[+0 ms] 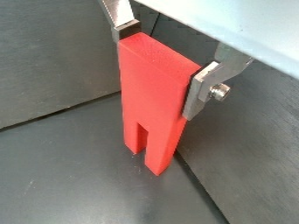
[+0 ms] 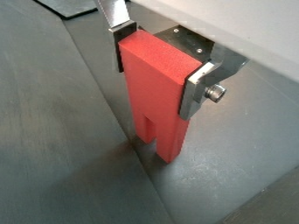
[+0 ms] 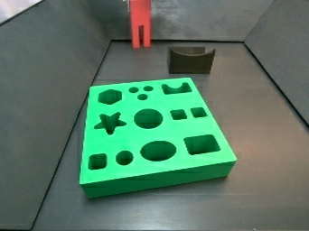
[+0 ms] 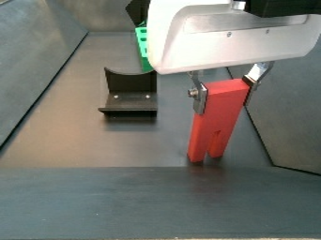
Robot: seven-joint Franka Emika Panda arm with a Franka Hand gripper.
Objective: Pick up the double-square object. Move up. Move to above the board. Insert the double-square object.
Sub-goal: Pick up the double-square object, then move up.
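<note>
1. The double-square object (image 1: 155,101) stands upright between the fingers (image 1: 201,90), its solid upper part clamped by the two silver plates and its two legs pointing down below them. The legs hang clear of the dark floor (image 1: 59,175).

2. The gripper (image 2: 159,68) is closed on the block's top, one pad on each narrow edge. The hold sits high, so a long stretch of red hangs beneath the fingers.

3. Risk one: with that much length below the pads, any sideways nudge could swing the legs, and tilted legs would likely miss or jam in the holes.

4. Risk two: if the pads only pinch the edges lightly, the block may slip downward on the lift. I judge the grip sound, but pad contact is partly hidden.

5. Outward now: in a side view the fixture (image 4: 127,92) sits well off to one side of the fingers, clear of the block.

6. The board (image 3: 154,135) lies well apart from the gripper in a side view, so there's a fair traverse ahead. Its two small square holes (image 3: 189,114) sit side by side and look like the likely target.

7. In the way: the fixture (image 3: 190,59) stands near the board's far edge, beside the path. A low carry could clip it with the legs, so height comes first.
</note>
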